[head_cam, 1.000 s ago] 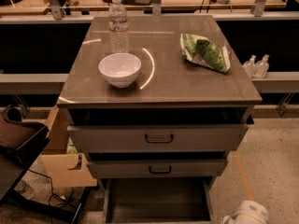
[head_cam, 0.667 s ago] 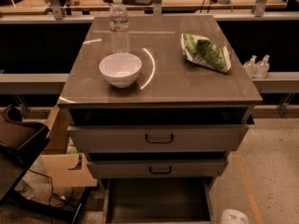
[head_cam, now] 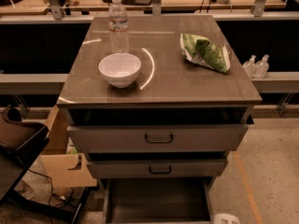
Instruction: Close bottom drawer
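One bottom drawer [head_cam: 158, 200] out toward the camera, long axis crosswise — gripper [head_cam: 226, 218] at lower-right edge, state unclear

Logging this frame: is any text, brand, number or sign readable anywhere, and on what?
No text can be read.
Label of the water bottle: blurred.
Print on the green bag: unreadable.
The two small bottles: too small.
The open bottom drawer: no markings seen.
The gripper, white, at the bottom edge right of that drawer: no markings seen.
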`<state>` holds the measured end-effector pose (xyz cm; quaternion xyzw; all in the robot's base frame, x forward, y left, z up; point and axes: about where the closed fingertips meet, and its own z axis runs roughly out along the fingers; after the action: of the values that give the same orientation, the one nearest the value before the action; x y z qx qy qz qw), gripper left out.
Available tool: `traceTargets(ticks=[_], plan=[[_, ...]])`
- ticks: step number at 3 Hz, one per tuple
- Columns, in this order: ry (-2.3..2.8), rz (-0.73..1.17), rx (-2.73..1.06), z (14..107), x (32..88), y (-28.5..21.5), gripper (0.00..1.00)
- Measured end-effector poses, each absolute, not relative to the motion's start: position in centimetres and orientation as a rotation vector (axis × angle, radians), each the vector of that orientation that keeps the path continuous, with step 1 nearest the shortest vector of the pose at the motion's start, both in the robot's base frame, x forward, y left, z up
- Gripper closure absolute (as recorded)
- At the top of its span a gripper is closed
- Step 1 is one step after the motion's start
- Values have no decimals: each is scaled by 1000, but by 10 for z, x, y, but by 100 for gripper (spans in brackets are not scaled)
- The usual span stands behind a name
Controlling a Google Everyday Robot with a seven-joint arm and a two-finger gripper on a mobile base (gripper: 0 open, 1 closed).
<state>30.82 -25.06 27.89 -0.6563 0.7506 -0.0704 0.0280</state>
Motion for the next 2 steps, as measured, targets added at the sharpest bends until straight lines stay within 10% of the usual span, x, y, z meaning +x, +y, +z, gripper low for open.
traceTargets(ticks=[2], plan=[[2333, -8, -2066, 223, 310, -242, 100]])
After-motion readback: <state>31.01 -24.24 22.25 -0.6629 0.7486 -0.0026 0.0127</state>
